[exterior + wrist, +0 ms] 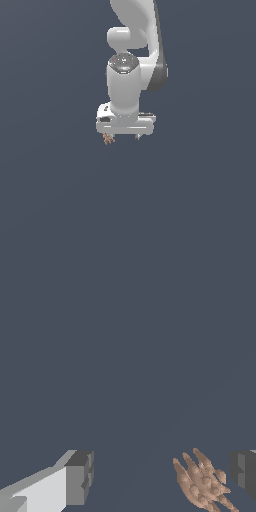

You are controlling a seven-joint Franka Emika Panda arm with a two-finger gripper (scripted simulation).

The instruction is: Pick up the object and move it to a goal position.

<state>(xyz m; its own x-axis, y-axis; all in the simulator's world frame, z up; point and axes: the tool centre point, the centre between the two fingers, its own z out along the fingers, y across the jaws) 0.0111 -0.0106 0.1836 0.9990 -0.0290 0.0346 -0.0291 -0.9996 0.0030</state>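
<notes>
Fingers [80, 478] spread, nothing pinched; object [202, 483] sits off-centre near one pad. Judged light, rigid, spiky, slip-prone: grip across its thick middle, not the points.

- Simulated scene, not a real room: flat, uniform dark blue-grey ground fills both views on every side of the gripper [122, 136], no walls, furniture or horizon.
- Render look: smooth, untextured white-grey robot arm [125, 87], clean shading, no cables or clutter near it.
- Wrist view: blocky grey fingertips [79, 478] with hard polygon edges.
- Orange-brown lump [202, 482] between them is a spiky, low-detail mesh.
</notes>
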